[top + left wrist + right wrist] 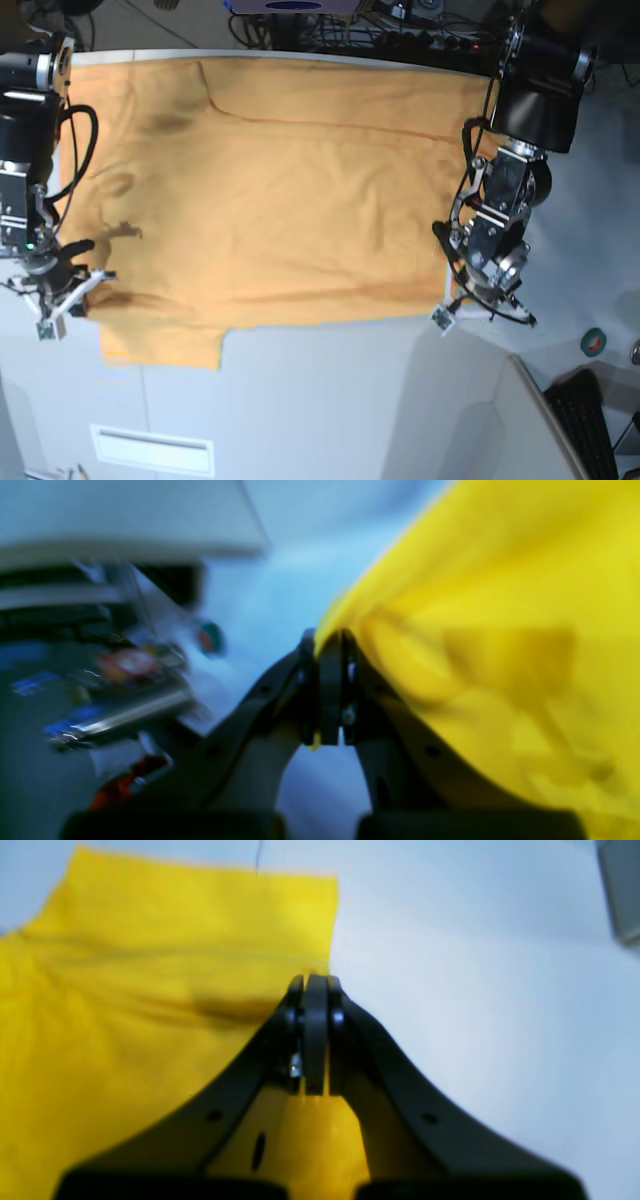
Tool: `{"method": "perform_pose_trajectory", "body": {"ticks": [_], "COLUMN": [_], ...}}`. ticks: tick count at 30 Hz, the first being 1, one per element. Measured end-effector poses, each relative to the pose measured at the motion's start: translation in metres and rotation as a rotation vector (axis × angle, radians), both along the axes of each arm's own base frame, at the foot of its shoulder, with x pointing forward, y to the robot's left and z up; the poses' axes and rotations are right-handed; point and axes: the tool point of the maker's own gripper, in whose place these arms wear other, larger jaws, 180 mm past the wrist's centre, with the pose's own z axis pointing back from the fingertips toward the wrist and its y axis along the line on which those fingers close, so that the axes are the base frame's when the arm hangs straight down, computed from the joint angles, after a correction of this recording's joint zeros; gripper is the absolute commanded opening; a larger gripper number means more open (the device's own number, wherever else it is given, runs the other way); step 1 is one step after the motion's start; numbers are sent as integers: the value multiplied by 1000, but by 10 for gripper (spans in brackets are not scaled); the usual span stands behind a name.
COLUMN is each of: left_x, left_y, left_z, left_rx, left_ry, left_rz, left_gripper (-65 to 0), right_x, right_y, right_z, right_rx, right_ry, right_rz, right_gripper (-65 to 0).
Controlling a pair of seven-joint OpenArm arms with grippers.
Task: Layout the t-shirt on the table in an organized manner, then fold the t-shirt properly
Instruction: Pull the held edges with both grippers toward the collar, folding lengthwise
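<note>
Base view: t-shirt (270, 190) spread flat over table (330, 400), left gripper (327, 645) pinched shut on its edge, cloth trailing left of the fingers, right gripper (314, 985) clamped on the opposite edge.

The scene holds one t-shirt (270, 190), orange-yellow and spread wide, and one white-grey table (330, 400) beneath it. Two robot arms stand over it, one at each side, each ending in one gripper: the left gripper (480, 305) and the right gripper (62, 292), so two grippers in all. Beyond the table's corner the base view shows one roll of tape (594, 342) and one dark keyboard (578, 415), partly cut by the frame's edge.
</note>
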Motion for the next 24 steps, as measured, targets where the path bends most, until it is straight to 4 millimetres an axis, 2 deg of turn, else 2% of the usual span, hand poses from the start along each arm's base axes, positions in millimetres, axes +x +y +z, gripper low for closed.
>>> {"method": "perform_pose_trajectory", "body": {"ticks": [2,3,7,9,11,14,17,20,22,24], "left_x": [-22,-29,-29,-39,-51,-56,-63,-78,-82,-86], "left_y": [-5,-9,-23,-22,-21,-30,-36,-25,-13,-11], "left_z": [-15,-15,5,10,13,25,30,28,35,41], "left_rx": [-14,-17,-39,-22,-9,-24,-37,-55,-40,-34], "left_ry": [44,47,-25,-15,0,-34,-49,-39,-56,-71], "left_rz": [-6,-14,-48,-24,-6,-22,-38,9,38,42], "left_gripper": [-650,-650,-650,-650,-650,-650,-650,-650,-650,-650], "right_x": [-12,-16,-23,-28,-34,-39,-50,-69,-79,-83], "right_y": [1,1,0,1,2,6,7,8,1,-5], "right_z": [-11,-14,-19,-19,-13,-3,-3,-6,-4,0], "right_rx": [2,3,1,-4,-21,-38,-59,-67,-69,-87], "right_ry": [27,34,44,42,20,-8,35,55,53,54], "right_rz": [2,1,2,4,19,38,51,55,29,20], "right_gripper": [-650,-650,-650,-650,-650,-650,-650,-650,-650,-650]}}
